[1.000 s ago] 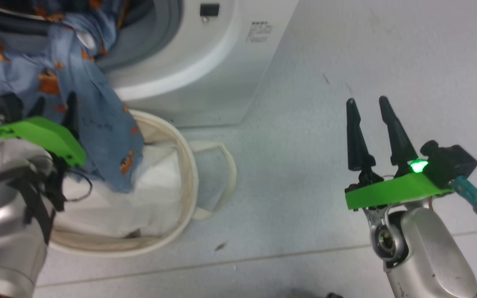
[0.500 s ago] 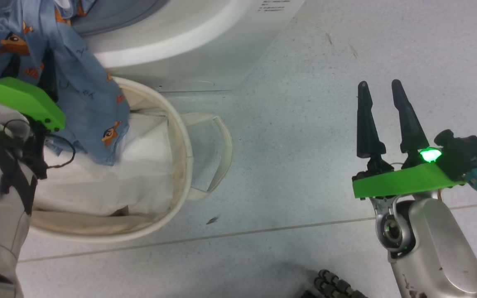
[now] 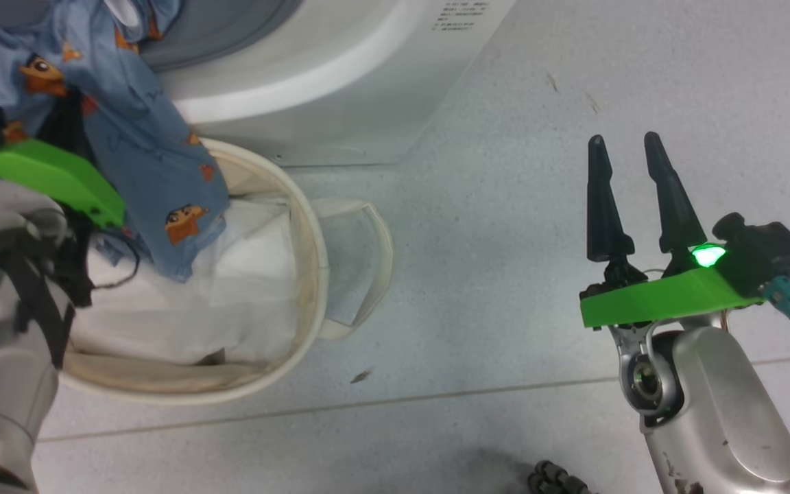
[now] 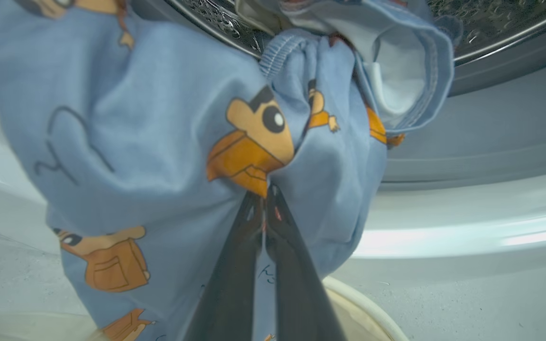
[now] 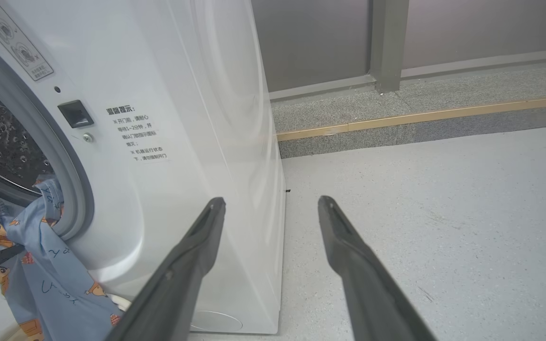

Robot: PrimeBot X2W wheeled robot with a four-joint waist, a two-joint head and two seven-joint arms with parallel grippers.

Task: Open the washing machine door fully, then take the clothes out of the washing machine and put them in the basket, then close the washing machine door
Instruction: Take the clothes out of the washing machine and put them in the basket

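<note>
Blue bear-print clothes spill from the drum of the white washing machine and hang down over the rim of the cream basket. My left gripper is shut on a fold of that blue cloth just below the drum opening; in the head view its dark fingers are half buried in the fabric. My right gripper hovers open and empty over the floor, well right of the machine. The right wrist view has the machine's front and the hanging clothes. The washing machine door is out of view.
A plain white sheet lies inside the basket, whose loop handle sticks out to the right. Grey floor spreads right of the machine. A raised step and wall run behind. A black ribbed thing shows at the bottom edge.
My left gripper has closed on the blue cloth. The head camera has tilted down, shifting the whole picture. The right gripper stays open.
</note>
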